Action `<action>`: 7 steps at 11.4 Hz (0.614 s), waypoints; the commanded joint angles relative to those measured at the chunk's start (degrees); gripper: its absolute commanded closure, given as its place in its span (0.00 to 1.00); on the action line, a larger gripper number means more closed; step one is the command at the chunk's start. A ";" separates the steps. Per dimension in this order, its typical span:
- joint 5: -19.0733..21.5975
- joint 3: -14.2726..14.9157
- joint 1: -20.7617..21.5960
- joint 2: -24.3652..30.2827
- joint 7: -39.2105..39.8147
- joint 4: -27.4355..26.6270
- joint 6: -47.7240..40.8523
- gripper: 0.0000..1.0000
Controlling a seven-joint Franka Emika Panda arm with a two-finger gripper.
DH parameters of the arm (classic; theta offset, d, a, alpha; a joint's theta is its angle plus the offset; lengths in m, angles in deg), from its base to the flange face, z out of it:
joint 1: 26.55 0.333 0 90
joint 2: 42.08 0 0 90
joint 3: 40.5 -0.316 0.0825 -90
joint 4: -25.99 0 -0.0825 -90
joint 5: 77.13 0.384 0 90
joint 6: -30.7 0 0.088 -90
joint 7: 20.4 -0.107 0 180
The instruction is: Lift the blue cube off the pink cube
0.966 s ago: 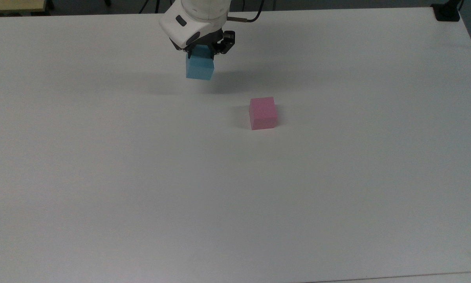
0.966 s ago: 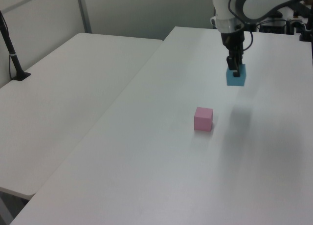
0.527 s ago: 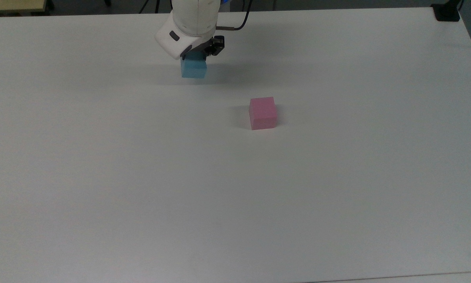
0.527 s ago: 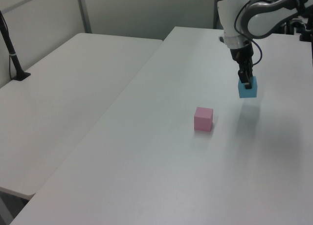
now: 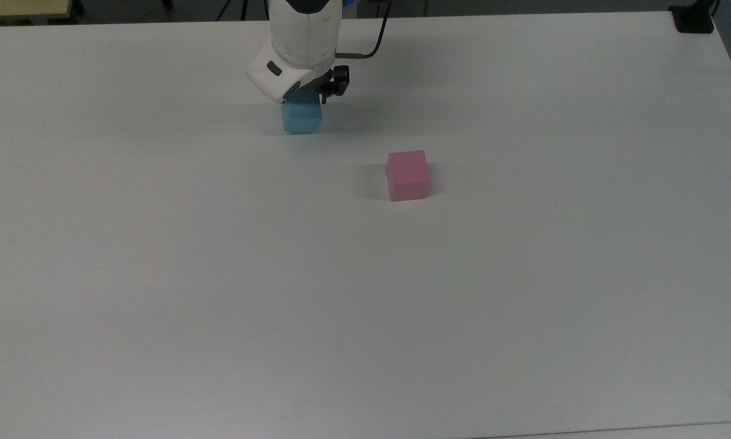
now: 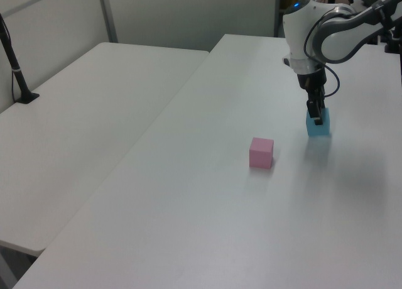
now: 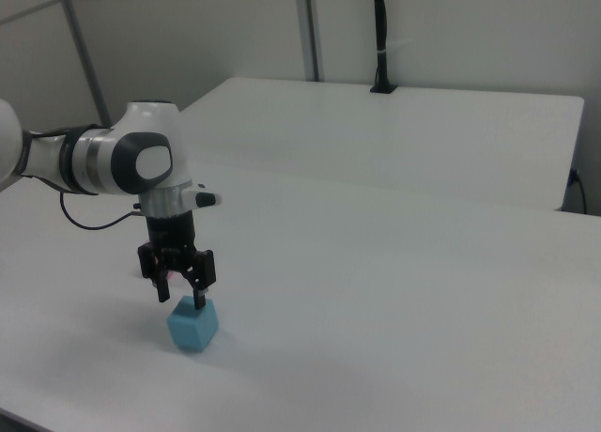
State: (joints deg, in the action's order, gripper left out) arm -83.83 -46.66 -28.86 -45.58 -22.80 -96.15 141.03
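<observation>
The blue cube (image 5: 302, 121) rests low on the white table (image 5: 365, 305) toward the far side, to the top view's left of the pink cube (image 5: 408, 175). The two cubes stand well apart, and the pink cube's top is bare. My gripper (image 5: 305, 101) comes straight down onto the blue cube, opening at its upper part. In the left view the blue cube (image 6: 318, 128) lies right of and beyond the pink cube (image 6: 261, 152), with the gripper (image 6: 316, 117) on it. The right view shows the fingers (image 7: 199, 296) straddling the blue cube (image 7: 192, 329), whose base meets the table.
A black clamp (image 5: 693, 18) sits at the table's far right corner in the top view. A second white table (image 6: 81, 125) adjoins on the left view's left, carrying a black pole (image 6: 14, 66). The same black pole (image 7: 380, 38) rises behind the far table in the right view.
The gripper has carried the blue cube down from mid-air to the table surface, shifting slightly away from the pink cube. The pink cube has not moved.
</observation>
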 commanded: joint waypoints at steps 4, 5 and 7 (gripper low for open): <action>0.19 0.18 -2.86 3.14 3.18 1.54 -2.46 0.00; 0.80 0.36 -2.96 4.10 3.36 4.34 -6.05 0.00; 6.93 1.58 -3.13 6.65 3.36 10.67 -10.55 0.00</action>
State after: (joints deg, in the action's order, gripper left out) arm -82.43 -46.39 -31.85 -43.04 -20.90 -91.50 136.42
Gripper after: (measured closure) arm 0.000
